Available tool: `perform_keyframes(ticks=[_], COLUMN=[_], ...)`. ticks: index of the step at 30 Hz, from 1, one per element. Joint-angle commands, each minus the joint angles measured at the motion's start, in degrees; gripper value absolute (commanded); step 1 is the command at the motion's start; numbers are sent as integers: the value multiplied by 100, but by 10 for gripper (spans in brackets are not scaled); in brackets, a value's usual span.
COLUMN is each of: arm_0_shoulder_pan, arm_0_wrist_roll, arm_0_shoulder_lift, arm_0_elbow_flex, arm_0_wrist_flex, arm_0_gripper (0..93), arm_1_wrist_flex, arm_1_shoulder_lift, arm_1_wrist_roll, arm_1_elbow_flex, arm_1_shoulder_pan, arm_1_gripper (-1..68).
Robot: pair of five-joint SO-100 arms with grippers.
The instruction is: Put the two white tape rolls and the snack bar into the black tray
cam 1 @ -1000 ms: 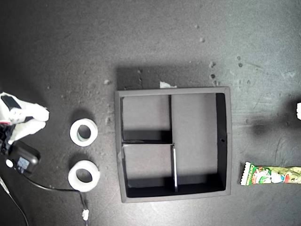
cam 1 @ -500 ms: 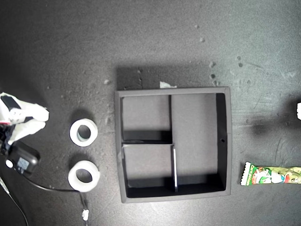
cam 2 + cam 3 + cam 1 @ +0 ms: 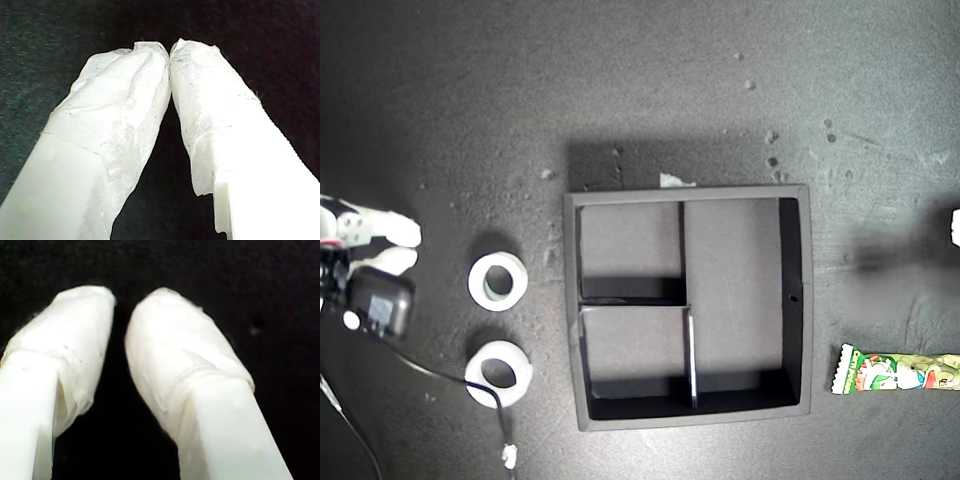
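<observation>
Well left of the black tray [image 3: 803,300] in the exterior view lie two thick white tape rolls [image 3: 498,281] [image 3: 499,372], flat, apart; the green-yellow snack bar [image 3: 898,372] lies right of it. All three compartments hold nothing. My first gripper [image 3: 170,48] is pinched closed on nothing — my second gripper [image 3: 120,305] slightly parted.

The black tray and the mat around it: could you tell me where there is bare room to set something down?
All three compartments of the black tray are bare. So is the mat above it in the exterior view. That view's left is crowded: two white tape rolls, an arm and a cable. The snack bar takes the lower right.
</observation>
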Motion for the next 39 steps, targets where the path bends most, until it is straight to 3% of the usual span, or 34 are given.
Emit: perform_keyframes(ticks=[1, 3, 5, 6, 8, 10, 14, 18, 23, 28, 39], arm_0_shoulder_pan=[-167, -53, 264, 501, 782, 817, 800, 1195, 1503, 1687, 1644], arm_0_wrist_roll=[483, 1204, 1125, 1485, 2900, 3489, 3560, 3155, 2795, 3050, 3322], arm_0_shoulder_lift=[290, 290, 290, 281, 272, 272, 272, 18, -1336, -3094, -6390], arm_0_elbow_flex=[316, 316, 316, 316, 316, 193, -325, -1002, -1283, -2188, -3604], arm_0_wrist_flex=[-369, -1222, -1898, -2312, -3331, -3762, -3331, -2373, -2531, -2962, -3735], arm_0_gripper=[2, 0, 0, 0, 3, 67, 140, 144, 143, 142, 145], arm_1_wrist_flex=[-984, -1617, -1793, -1854, -2145, -2461, -3050, -2197, -2030, -2065, -2180], arm_1_shoulder_lift=[35, 35, 35, 35, 35, 35, 35, 35, 35, 35, 35], arm_1_wrist_roll=[-3331, -3639, -3419, -3349, -3463, -3524, -3287, 642, 2347, 1978, 1318], arm_1_elbow_flex=[62, 62, 62, 62, 62, 62, 62, 62, 62, 62, 62], arm_1_shoulder_pan=[-308, -527, -519, -492, -554, -562, -334, 431, 510, 642, 202], arm_1_gripper=[0, 0, -1, -2, -2, -3, -3, -4, -4, -5, -4])
